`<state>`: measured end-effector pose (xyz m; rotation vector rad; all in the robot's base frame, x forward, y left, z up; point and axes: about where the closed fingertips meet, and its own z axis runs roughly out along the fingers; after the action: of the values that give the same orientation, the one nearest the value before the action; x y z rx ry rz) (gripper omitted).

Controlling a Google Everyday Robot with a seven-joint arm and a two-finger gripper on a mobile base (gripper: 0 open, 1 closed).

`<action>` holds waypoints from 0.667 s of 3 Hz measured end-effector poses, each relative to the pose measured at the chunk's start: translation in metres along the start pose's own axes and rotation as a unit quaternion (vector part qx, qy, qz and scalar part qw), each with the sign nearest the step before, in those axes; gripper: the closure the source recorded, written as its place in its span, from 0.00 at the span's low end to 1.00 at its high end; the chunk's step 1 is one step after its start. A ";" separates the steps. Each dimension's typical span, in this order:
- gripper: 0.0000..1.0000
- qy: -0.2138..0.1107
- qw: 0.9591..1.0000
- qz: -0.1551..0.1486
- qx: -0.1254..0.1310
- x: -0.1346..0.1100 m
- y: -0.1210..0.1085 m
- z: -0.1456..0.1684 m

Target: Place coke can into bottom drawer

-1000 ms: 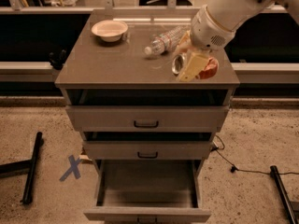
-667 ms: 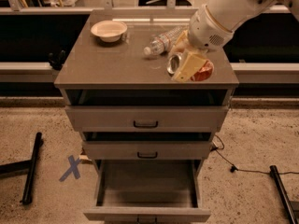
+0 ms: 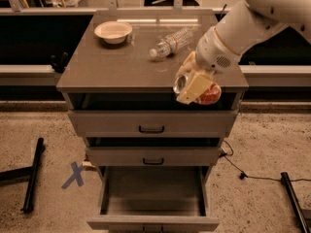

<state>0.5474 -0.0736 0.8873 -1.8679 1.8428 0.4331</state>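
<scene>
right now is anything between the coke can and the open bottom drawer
Yes, the edge of the cabinet top and the two upper drawers. The gripper holds the coke can over the cabinet top's front right edge, and the bottom drawer is pulled out below. The two upper drawers stick out far less than it.

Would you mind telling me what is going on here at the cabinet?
The robot's pincer is shut on the can, holding it on its side at the front right edge of the cabinet top. The bottom drawer stands pulled open below, and the can is not in it yet. A bowl and a bottle sit further back on the top.
</scene>
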 end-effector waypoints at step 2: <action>1.00 -0.016 0.991 0.107 -0.079 0.035 0.076 0.096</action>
<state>0.4832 -0.0494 0.7796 -1.7568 2.0476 0.6961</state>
